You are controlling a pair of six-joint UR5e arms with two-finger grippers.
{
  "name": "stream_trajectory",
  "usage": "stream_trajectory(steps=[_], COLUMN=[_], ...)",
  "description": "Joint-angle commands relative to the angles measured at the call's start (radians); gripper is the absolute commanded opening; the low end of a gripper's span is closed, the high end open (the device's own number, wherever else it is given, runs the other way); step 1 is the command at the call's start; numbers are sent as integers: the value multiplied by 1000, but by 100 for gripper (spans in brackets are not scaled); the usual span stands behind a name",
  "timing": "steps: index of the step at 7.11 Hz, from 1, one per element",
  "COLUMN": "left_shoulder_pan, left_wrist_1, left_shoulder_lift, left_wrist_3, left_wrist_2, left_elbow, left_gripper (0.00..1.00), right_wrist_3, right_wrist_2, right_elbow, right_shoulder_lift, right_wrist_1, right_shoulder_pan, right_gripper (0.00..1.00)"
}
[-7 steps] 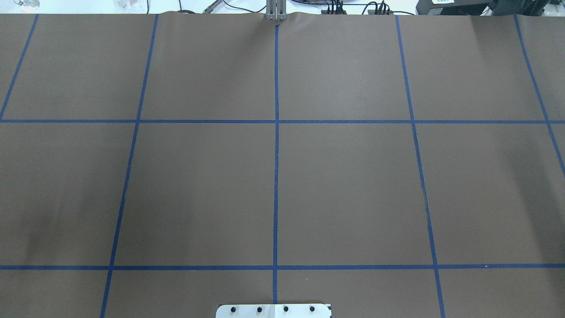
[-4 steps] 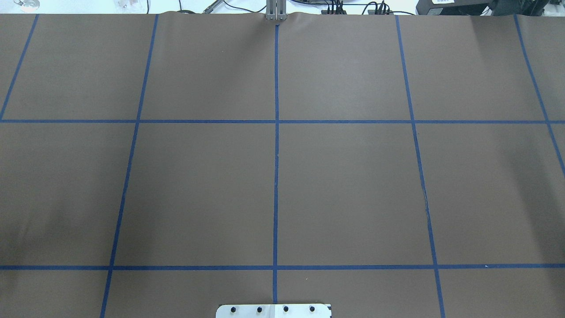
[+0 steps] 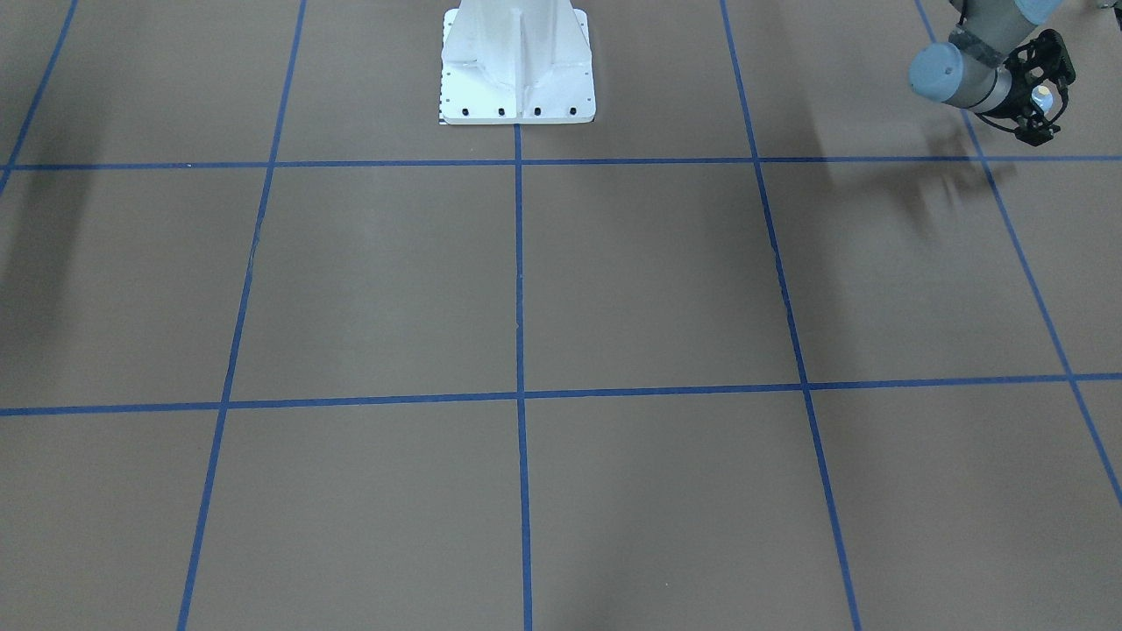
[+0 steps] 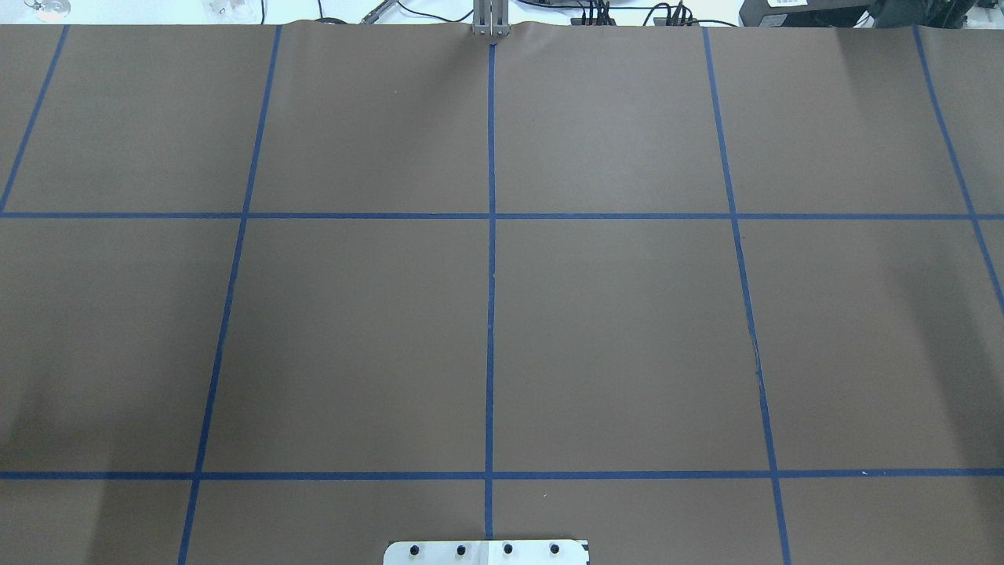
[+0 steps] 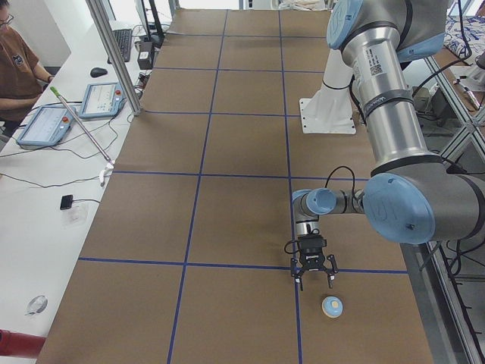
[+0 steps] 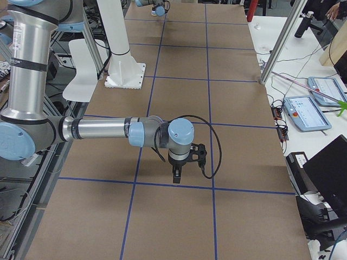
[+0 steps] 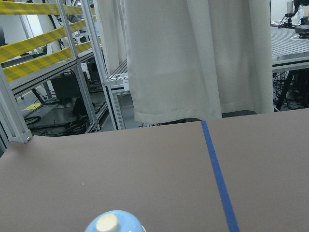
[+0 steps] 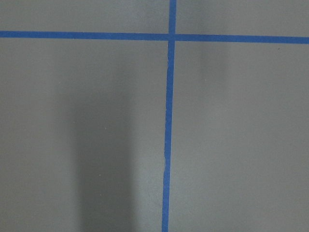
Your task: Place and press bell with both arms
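The light-blue bell point(image 5: 332, 306) with its cream button stands on the brown table near the end on my left. Its top shows at the bottom edge of the left wrist view point(image 7: 115, 223). My left gripper point(image 5: 314, 279) hangs just above the table beside the bell, apart from it, fingers spread and empty. It also shows small at the top right of the front-facing view point(image 3: 1040, 101). My right gripper point(image 6: 177, 177) points down over a blue tape line near the other end. I cannot tell whether it is open or shut. Neither arm shows in the overhead view.
The white pedestal base point(image 3: 517, 61) stands at the table's robot side. Blue tape lines point(image 4: 491, 314) divide the brown cover into squares. A side bench holds tablets point(image 5: 106, 98) and cables, with a seated operator point(image 5: 15, 68) and an aluminium post point(image 5: 114, 61).
In the overhead view only the faint shadow at the table's left side has shifted. No arm or bell shows there.
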Motion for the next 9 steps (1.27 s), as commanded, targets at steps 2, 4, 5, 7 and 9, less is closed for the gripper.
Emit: stream_trajectory(steps=[2, 4, 5, 7, 9], left_shoulder_pan=[86, 106, 106, 115, 129], left_wrist_1=[-21, -21, -21, -24, -24], left_shoulder_lift=[0, 3, 5, 5, 5], left_wrist_3=[-98, -120, -125, -158, -177], left_wrist_2=[-11, -11, -11, -11, -12], left_elbow=[24, 25, 43, 51, 67], left_gripper=[100, 100, 100, 100, 100], right_wrist_3=[0, 0, 0, 0, 0], right_wrist_2=[-1, -1, 0, 0, 0], right_elbow=[0, 0, 0, 0, 0], right_shoulder_lift=[0, 0, -2, -2, 0], right_wrist_1=[0, 0, 0, 0, 0], right_shoulder_pan=[0, 0, 0, 0, 0], right_gripper=[100, 100, 100, 100, 100])
